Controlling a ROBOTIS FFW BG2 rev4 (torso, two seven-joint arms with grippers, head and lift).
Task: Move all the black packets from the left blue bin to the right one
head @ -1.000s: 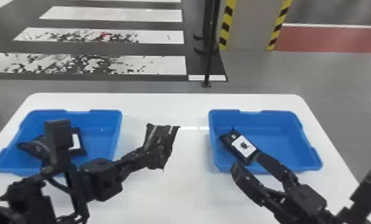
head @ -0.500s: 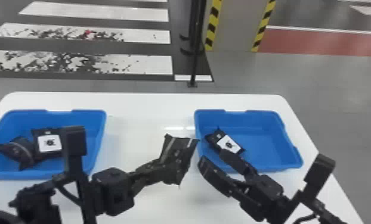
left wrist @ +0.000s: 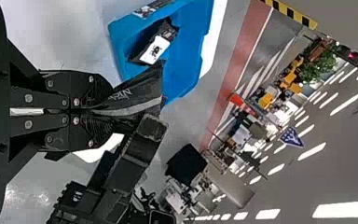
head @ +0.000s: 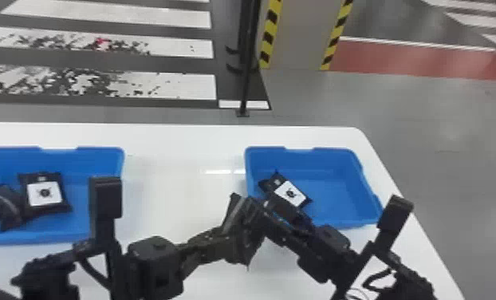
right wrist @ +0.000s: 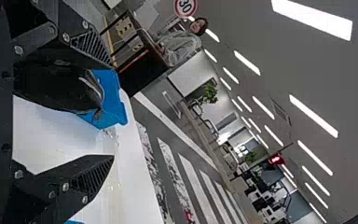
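My left gripper (head: 224, 244) is over the table between the bins, shut on a black packet (head: 248, 231). In the left wrist view, the left gripper (left wrist: 108, 111) pinches one end of this packet (left wrist: 137, 97). Beside its free end is my right gripper (head: 270, 218); in the right wrist view the right gripper (right wrist: 112, 112) stands open, the packet (right wrist: 56, 86) close to one finger. The left blue bin (head: 99, 156) holds a white-labelled packet (head: 44, 193) and a darker one (head: 4, 207). Inside the right blue bin (head: 331, 199) lies one labelled packet (head: 289, 192).
Both bins stand on a white table (head: 179, 159). The right arm crosses the near-left corner of the right bin, and the left arm passes in front of the left bin. A black post (head: 246, 79) rises from the floor beyond the table.
The right gripper has moved left, out from the right bin's near edge to the held packet. My left gripper keeps its packet. The head view has turned slightly to the right.
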